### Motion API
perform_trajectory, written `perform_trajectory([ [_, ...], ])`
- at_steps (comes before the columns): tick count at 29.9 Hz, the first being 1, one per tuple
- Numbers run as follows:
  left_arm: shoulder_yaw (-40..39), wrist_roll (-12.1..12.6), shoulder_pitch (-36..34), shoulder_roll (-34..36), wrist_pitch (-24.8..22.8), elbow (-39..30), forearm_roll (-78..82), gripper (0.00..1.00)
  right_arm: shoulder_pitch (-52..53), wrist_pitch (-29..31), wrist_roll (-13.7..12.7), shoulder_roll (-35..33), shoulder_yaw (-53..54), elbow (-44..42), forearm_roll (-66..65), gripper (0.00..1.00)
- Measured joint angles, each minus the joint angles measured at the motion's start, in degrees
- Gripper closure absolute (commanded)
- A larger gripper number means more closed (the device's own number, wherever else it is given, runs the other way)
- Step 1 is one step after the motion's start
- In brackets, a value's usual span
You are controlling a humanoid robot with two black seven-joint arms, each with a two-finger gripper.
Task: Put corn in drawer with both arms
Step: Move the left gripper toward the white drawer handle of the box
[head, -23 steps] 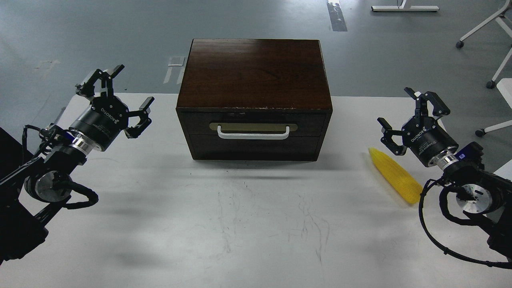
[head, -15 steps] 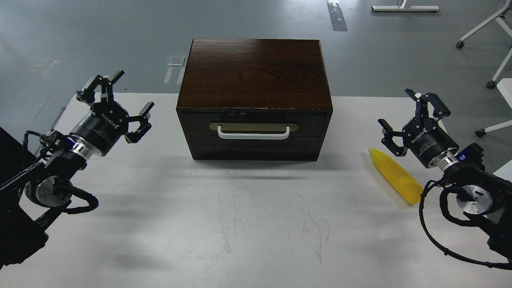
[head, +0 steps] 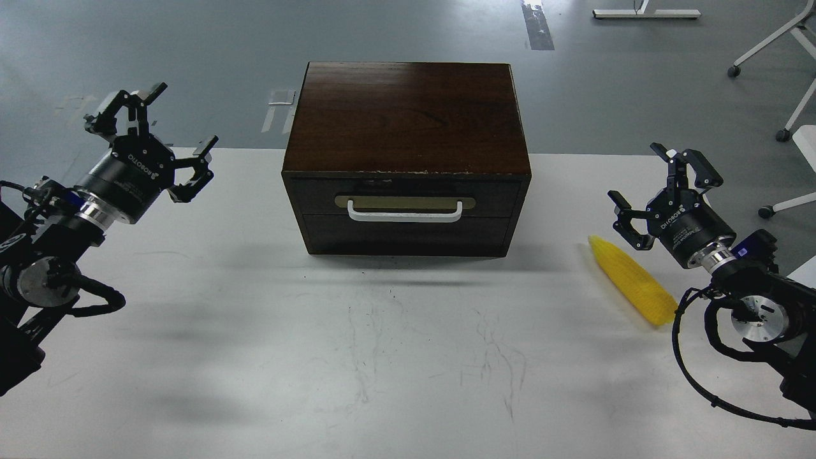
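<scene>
Corn (head: 631,281) lies free on the white worktop (head: 382,357), right of the closed drawer (head: 405,196), just beside the wide-open right claw (head: 660,191). Left claw (head: 153,137) is spread too. Probably light, rigid, rounded; best pinched mid-cob across its width.

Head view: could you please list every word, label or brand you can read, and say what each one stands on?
"ROBOTIQ": white, on the left gripper body.
"ROBOTIQ": white, on the right gripper body.
Smaller print beneath each brand: too small to read.
Wooden box, drawer, corn: no text.
</scene>
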Motion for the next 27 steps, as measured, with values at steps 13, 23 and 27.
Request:
perform_trajectory([
  [13, 3.6, -1.6, -34.2, 0.5, -0.1, -2.7, 46.3, 0.02, 0.3, 0.0, 0.0, 1.2, 0.1, -0.8, 0.0, 0.0],
  [23, 22.2, -7.6, -46.4, -1.6, 0.0, -23.4, 82.0, 0.02, 0.4, 0.0, 0.0, 1.2, 0.2, -0.7, 0.0, 0.0],
  [27, 29.8, -7.7, -48.6, -3.3, 0.0, -30.5, 91.2, 0.02, 0.4, 0.0, 0.0, 1.2, 0.2, -0.7, 0.0, 0.0],
])
